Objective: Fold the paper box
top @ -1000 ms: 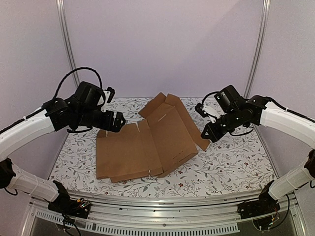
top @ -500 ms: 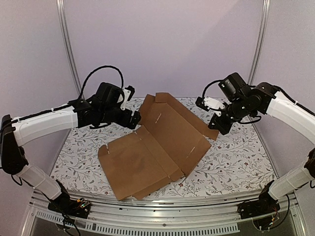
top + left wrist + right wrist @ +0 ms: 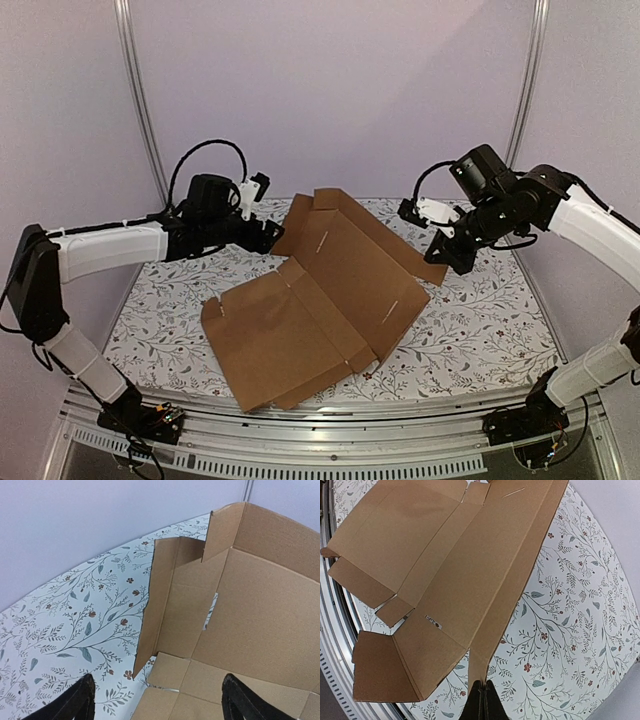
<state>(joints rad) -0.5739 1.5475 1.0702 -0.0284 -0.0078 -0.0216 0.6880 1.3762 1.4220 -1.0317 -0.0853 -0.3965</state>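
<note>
The paper box [image 3: 320, 300] looks barely started: mostly flat, one long side raised. The right gripper [image 3: 480, 702] has its jaws clamped on that side's edge. The left gripper [image 3: 266, 236] holds its jaws apart.

The paper box [image 3: 300, 320] is matt brown cardboard (faintly ribbed up close); the floral table cover [image 3: 480, 330] beneath looks smooth.

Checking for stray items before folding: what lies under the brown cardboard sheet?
Only the floral-patterned table cover shows around the brown corrugated cardboard sheet. Anything beneath its panels is covered, so it cannot be seen. The right end effector pinches its edge flap.
</note>
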